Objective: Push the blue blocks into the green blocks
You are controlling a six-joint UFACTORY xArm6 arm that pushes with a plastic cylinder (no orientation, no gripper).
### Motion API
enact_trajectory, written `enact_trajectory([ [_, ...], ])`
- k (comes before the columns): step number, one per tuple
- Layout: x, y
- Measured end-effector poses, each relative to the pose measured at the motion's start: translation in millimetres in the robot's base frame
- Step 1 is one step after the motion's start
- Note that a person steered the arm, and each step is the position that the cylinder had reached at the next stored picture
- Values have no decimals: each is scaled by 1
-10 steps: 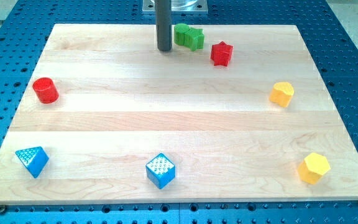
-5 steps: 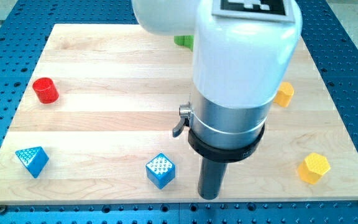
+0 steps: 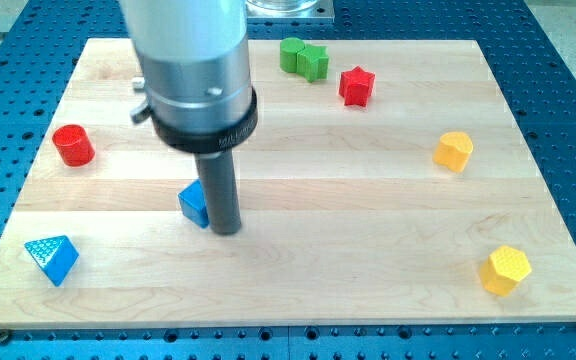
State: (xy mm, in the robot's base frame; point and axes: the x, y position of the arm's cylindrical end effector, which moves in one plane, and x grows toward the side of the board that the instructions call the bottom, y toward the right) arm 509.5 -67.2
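The wooden board [image 3: 368, 200] fills most of the view, set on a blue perforated table [image 3: 568, 60]. The arm's silver and black body [image 3: 190, 70] comes down from twelve o'clock, ending in a dark rod with no jaws or fingers to open or close. My tip [image 3: 226, 230] rests left of the board's centre, touching the right side of a blue block [image 3: 194, 204] whose shape is partly hidden behind the rod. A blue triangular block [image 3: 52, 257] lies near the eight o'clock corner, well apart from the tip. The green blocks [image 3: 303, 58] sit together at twelve o'clock, with a red star block [image 3: 356, 86] just beside them toward one o'clock. A red cylinder [image 3: 73, 145] stands at nine o'clock. One yellow block [image 3: 454, 151] lies at three o'clock, another yellow block [image 3: 505, 270] at five o'clock.
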Motion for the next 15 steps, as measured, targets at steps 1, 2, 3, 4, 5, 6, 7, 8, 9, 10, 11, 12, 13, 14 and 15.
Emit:
enact_trajectory([
  [1,7,16],
  [2,26,-37],
  [3,-42,-13],
  [4,-119,38],
  [5,-115,33],
  [6,-140,35],
  [7,-187,19],
  [8,-175,-12],
  [9,-172,-62],
  [10,-197,-58],
  [11,-192,-41],
  [12,-190,-6],
  [13,-200,32],
  [14,-189,-35],
  [15,-219,-11],
])
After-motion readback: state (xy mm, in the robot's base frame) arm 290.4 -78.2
